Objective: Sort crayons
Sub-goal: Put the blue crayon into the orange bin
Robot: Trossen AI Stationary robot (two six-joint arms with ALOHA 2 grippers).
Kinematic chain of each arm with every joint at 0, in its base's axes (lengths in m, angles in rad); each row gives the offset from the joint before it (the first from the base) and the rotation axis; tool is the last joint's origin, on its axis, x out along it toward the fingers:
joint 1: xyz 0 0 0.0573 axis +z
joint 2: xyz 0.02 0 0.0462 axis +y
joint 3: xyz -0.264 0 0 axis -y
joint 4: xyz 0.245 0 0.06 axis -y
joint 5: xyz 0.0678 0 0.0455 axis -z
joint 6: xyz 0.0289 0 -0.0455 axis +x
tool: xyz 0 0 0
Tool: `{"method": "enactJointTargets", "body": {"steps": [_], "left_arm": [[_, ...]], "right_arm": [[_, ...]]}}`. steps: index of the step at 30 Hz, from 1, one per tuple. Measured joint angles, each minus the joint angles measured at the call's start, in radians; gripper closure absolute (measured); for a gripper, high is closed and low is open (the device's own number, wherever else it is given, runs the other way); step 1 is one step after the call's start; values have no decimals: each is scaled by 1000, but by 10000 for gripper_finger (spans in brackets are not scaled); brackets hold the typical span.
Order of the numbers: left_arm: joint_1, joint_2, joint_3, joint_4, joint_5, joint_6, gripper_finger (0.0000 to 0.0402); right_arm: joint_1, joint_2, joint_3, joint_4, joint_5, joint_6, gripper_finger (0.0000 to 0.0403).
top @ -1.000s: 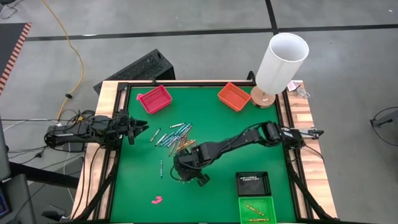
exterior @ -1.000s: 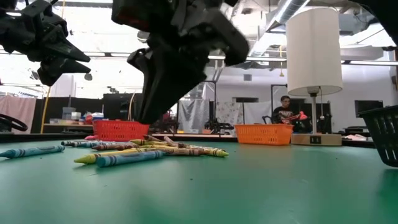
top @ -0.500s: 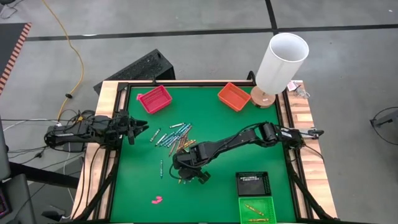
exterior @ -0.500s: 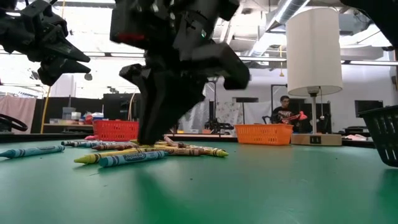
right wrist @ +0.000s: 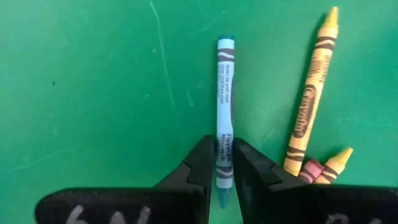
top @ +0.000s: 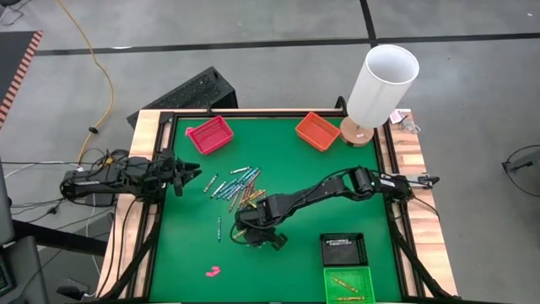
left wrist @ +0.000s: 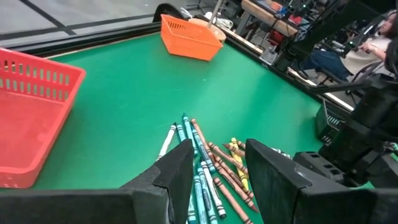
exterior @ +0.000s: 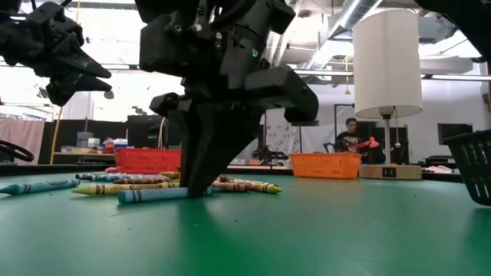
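Note:
The crayons [top: 240, 187] lie in a loose pile at mid-table, with one stray crayon [top: 219, 228] to its left. My right gripper [top: 245, 239] is down at the pile's near edge. It points steeply down, and its fingers [right wrist: 202, 158] stand narrowly open on either side of a blue crayon [right wrist: 224, 93] that lies flat on the green mat. A yellow crayon [right wrist: 311, 93] lies just beside it. My left gripper [top: 198, 176] waits open in the air at the table's left edge, and nothing is between its fingers [left wrist: 180, 168]. My right gripper straddles the blue crayon near one end [right wrist: 224, 163], coming from above with its fingers across the stick. The crayon fills the gap between them. I cannot tell whether the fingers touch its sides. The crayon rests flat on the mat.
A red tray [top: 209, 134] and an orange tray [top: 317, 130] stand at the far edge. A black tray [top: 343, 249] and a green tray [top: 348, 285] holding crayons stand at the near right. A white lamp [top: 380, 84] stands at the far right corner. A pink lump [top: 213, 271] lies at the near left.
My right gripper has come down onto the near edge of the pile and rolled a little, and its fingers now reach the mat around the blue crayon. In the low view, the blue and yellow crayons nearest the camera have shifted slightly on the mat.

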Motion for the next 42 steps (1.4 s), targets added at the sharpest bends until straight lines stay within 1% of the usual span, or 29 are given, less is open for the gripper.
{"method": "enactJointTargets", "body": {"steps": [3,5,10,15,20,26,30,32,36,39,42], "left_arm": [[0,0,0,0,-9,1,266],[0,0,0,0,-11,0,266],[0,0,0,1,-11,0,266],[0,0,0,2,-11,0,269],[0,0,0,2,-11,-1,279],[0,0,0,2,-11,-3,281],[0,0,0,9,0,-4,281],[0,0,0,14,13,-4,281],[0,0,0,12,23,-15,281],[0,0,0,12,23,-18,281],[0,0,0,11,23,-22,281]], "right_arm": [[0,0,0,-4,2,5,336],[0,0,0,-7,2,8,347],[2,-2,0,-15,26,62,394],[1,-7,0,-33,28,218,399],[-7,-44,-2,-44,-6,341,401],[-40,-145,-1,-66,-21,433,402],[-103,-233,-1,-90,-22,503,402],[-143,-284,-1,-128,13,544,402],[-243,-364,-1,-256,165,671,403],[-321,-405,-1,-367,255,757,403],[-390,-427,-9,-454,302,793,403]]}}
